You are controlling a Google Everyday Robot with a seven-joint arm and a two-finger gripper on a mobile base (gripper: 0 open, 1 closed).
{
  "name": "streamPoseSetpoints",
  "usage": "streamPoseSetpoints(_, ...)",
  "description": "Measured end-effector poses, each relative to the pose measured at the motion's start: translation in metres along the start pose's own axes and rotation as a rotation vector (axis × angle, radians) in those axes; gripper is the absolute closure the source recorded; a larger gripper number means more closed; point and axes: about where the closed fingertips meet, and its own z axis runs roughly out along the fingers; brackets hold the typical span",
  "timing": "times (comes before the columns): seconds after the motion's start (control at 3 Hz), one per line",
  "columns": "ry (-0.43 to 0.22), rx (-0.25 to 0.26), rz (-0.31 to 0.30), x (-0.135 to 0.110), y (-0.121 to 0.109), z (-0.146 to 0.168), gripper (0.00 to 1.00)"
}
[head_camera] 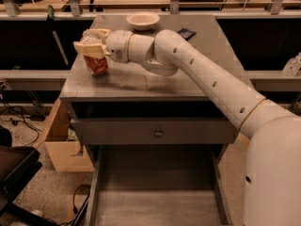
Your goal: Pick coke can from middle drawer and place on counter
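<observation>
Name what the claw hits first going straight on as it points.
Gripping the coke can, the claw points left off the counter edge; nothing seems in line, though depth is unclear.

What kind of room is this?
Probably a lab or workshop: loose cables on the floor, a grey counter over an open middle drawer, and the gripper holding a coke can at the counter's left edge.
</observation>
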Motion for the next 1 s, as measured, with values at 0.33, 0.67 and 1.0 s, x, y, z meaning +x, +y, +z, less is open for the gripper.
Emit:
streamPoseSetpoints(0.33, -0.011, -0.001, 0.035, 0.025, 0.009, -0.001, 1.0)
streamPoseSetpoints(0.67, -0.011, -0.001, 0.035, 0.018, 0.008, -0.001, 0.83)
streamPoseSetpoints(1.0, -0.011, -0.001, 0.035, 0.013, 0.008, 0.0, 0.6)
